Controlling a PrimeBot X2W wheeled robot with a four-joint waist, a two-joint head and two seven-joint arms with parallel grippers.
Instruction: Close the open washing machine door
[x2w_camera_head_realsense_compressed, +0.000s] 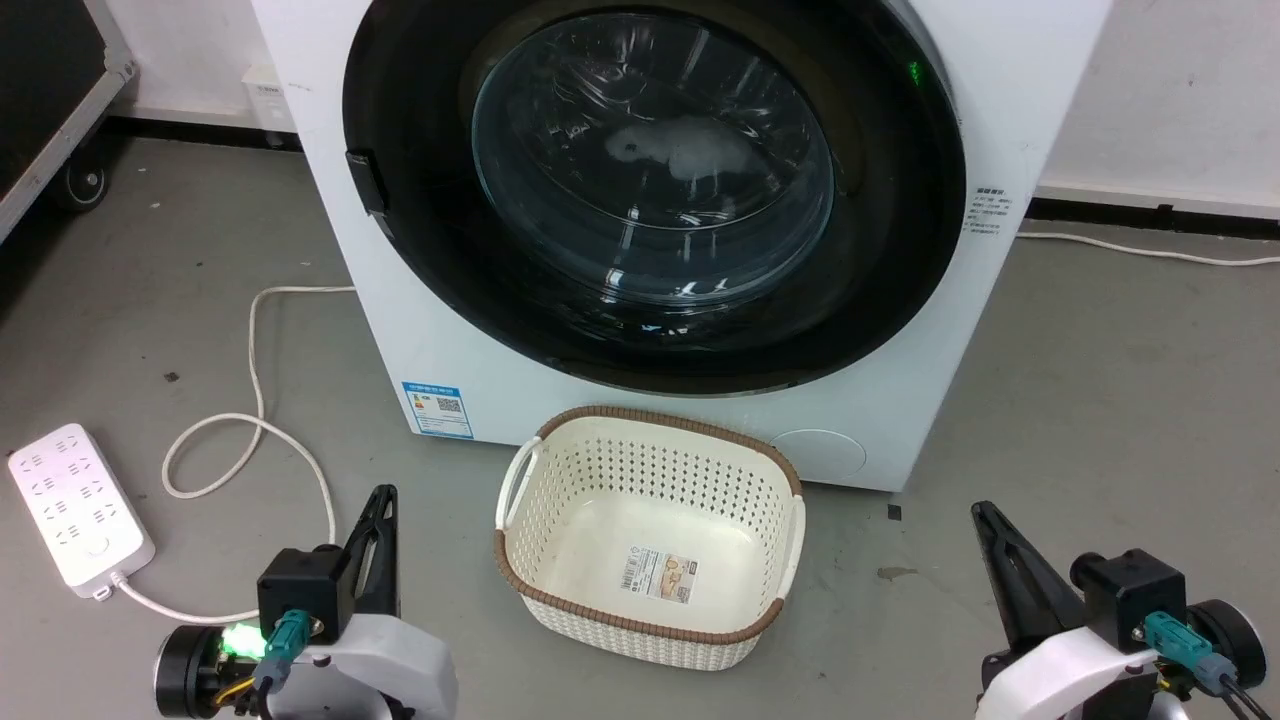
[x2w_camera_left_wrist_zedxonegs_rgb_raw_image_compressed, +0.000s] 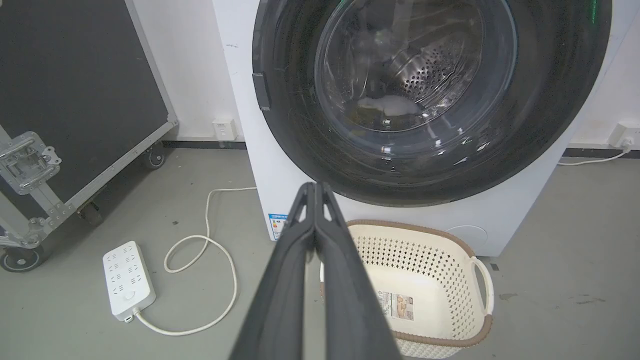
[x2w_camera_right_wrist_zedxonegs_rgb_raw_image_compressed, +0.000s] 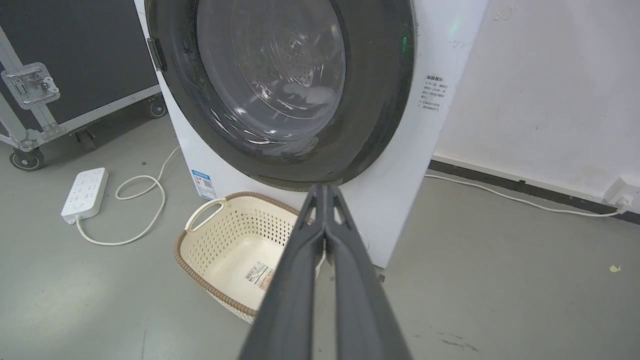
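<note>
The washing machine (x2w_camera_head_realsense_compressed: 400, 330) is a big white box that takes up the upper middle of the head view. Its round door (x2w_camera_head_realsense_compressed: 650, 170), with a glossy black rim and a bulging glass window, lies flat against the machine's front. A steel drum and something pale show through the glass. My left gripper (x2w_camera_head_realsense_compressed: 383, 495) is low at the left and my right gripper (x2w_camera_head_realsense_compressed: 985, 512) low at the right, both well short of the machine. In the wrist views the left gripper (x2w_camera_left_wrist_zedxonegs_rgb_raw_image_compressed: 316, 186) and the right gripper (x2w_camera_right_wrist_zedxonegs_rgb_raw_image_compressed: 325, 187) have their fingers pressed together, holding nothing, pointing at the door (x2w_camera_left_wrist_zedxonegs_rgb_raw_image_compressed: 430, 90) (x2w_camera_right_wrist_zedxonegs_rgb_raw_image_compressed: 280, 85).
A cream perforated laundry basket (x2w_camera_head_realsense_compressed: 660, 418) stands on the grey floor just before the machine, between my grippers. A white power strip (x2w_camera_head_realsense_compressed: 78, 505) and its looped cable (x2w_camera_head_realsense_compressed: 250, 420) lie at the left. A black wheeled flight case (x2w_camera_left_wrist_zedxonegs_rgb_raw_image_compressed: 75, 100) stands further left.
</note>
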